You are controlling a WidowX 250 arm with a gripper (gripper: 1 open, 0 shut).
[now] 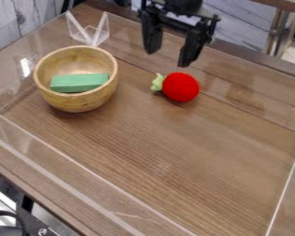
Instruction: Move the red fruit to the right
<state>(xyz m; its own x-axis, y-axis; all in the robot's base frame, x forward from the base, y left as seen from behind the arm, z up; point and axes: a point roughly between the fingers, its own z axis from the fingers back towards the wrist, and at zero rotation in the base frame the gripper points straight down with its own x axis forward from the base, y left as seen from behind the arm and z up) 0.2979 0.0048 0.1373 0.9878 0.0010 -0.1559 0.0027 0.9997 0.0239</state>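
Observation:
The red fruit (180, 87) is a small round toy with a light green leafy piece on its left side. It rests on the wooden table (175, 157), right of the wooden bowl. My gripper (172, 51) hangs above and behind the fruit, pointing down. Its two black fingers (151, 37) stand wide apart and open, with nothing between them. They are clear of the fruit.
A wooden bowl (76, 79) at the left holds a green rectangular block (82, 82). Low clear plastic walls (21, 138) border the table on the left, front and right. A clear folded piece (88, 30) stands behind the bowl.

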